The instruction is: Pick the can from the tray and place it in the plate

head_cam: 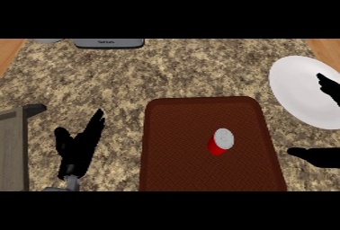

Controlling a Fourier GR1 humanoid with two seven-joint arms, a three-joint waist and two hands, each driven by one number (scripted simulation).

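Still at the opening step: can not yet grasped, standing upright on the tray, right of the tray's middle. Red body, pale silver top, a plain short cylinder, probably smooth and hard.

Right of the tray, right hand entering from the edge, only partly in frame: one dark part level with the can, fingers higher up, lying over the plate. Spread apart and holding nothing, as far as the cropped frame allows; hard to be sure with so much of it cut off.

Left of the tray, left hand resting over the worktop, fingers straight and pointing up, empty, well apart from the can.

Next move, by judgement: bringing the right hand leftward over the tray's right rim, down around the can from the side, curling round the body, then lifting clear of the rim and carrying it up and right to the plate.

Tray: dark reddish brown, rounded rectangle, finely woven-looking surface, low raised rim. Plate: white, round, glossy-looking, beyond the tray's upper right corner. Worktop: speckled tan and brown stone pattern.
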